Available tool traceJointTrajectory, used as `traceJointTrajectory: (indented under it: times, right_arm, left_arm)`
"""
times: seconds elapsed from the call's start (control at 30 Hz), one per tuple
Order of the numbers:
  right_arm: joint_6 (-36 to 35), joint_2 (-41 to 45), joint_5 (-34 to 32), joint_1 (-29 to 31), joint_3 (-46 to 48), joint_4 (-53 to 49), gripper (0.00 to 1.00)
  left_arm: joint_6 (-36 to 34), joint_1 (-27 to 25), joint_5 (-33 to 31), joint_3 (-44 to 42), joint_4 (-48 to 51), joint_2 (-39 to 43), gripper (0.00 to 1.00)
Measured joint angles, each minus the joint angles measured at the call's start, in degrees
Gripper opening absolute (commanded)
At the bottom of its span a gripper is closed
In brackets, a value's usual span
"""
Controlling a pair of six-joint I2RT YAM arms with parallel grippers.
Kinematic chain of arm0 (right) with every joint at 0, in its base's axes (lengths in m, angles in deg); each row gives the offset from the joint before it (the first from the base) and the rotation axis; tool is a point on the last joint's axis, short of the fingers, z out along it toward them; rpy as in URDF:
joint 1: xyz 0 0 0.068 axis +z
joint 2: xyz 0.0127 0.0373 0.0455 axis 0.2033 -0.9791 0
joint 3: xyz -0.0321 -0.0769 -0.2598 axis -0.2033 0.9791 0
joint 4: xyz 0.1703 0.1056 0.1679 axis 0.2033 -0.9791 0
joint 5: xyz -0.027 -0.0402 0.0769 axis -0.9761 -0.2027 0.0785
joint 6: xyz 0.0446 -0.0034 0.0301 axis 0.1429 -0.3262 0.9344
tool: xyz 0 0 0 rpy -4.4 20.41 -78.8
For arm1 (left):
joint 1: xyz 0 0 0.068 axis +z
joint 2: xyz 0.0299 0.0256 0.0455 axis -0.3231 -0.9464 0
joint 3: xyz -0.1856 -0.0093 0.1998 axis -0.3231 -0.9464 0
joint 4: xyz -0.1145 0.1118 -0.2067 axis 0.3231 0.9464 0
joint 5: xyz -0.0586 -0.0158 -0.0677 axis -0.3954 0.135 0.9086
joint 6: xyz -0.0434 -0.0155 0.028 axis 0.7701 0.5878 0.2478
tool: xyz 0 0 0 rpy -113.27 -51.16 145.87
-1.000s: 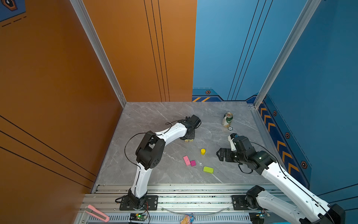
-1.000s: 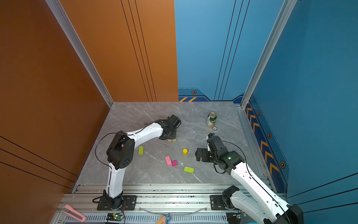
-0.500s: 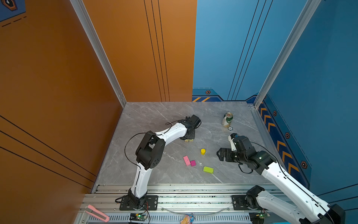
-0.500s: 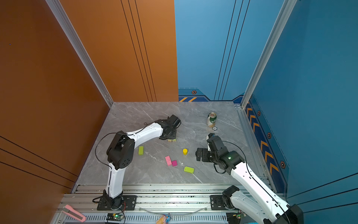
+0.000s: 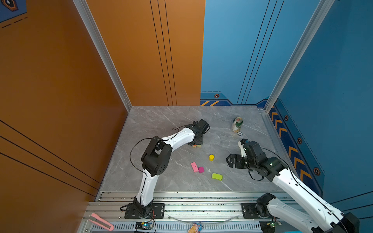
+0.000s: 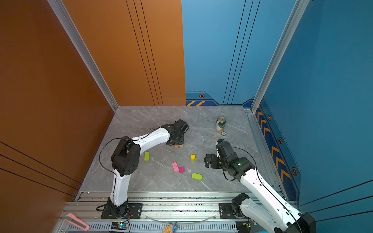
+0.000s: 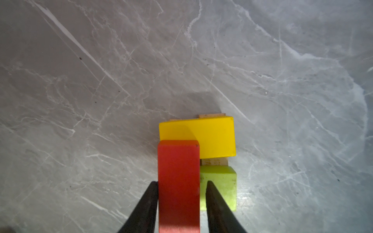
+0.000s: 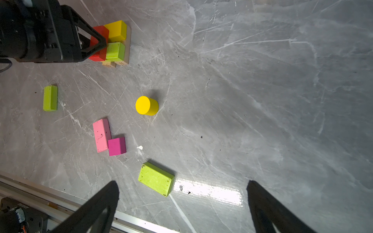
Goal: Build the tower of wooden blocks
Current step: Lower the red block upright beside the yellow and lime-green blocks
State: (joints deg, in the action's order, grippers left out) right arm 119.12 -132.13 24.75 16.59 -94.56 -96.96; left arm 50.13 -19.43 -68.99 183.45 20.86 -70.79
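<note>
**Once red-orange block (image 7: pixel 178 171) sits flat, lift straight up**

Left gripper (image 7: pixel 181 182) jaws barely parted around it, gap showing one side. Tower (image 5: pixel 196 146) sits far-centre, under that gripper. Open wider, retreat vertically, no sideways drag. Right gripper (image 8: pixel 182 181) wide open, empty, near right.

My left arm (image 5: pixel 177 139) and my right arm (image 5: pixel 292 185): white shells with small screws (image 5: pixel 183 132), black joint housings (image 5: pixel 155 161), a black cable (image 5: pixel 131 155) looping off each. My fingers (image 7: pixel 145 207) — black, flat, tapering to points; one green light (image 6: pixel 239 164) on the right elbow.
</note>
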Motion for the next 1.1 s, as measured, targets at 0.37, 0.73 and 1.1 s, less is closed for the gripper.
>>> traceJointTrajectory:
  times: [0.37,0.73,1.1]
  right_arm:
    - [0.02,0.0,0.0,-0.24,0.02,0.0,1.0]
    - [0.0,0.0,0.0,-0.26,0.5,0.0,1.0]
    - [0.02,0.0,0.04,-0.59,0.52,0.0,1.0]
  left_arm:
    - [0.09,0.02,0.0,0.0,0.0,0.0,0.34]
    - [0.17,0.04,0.0,0.0,-0.04,0.0,0.3]
    - [0.17,0.35,0.0,0.0,-0.2,0.0,0.29]
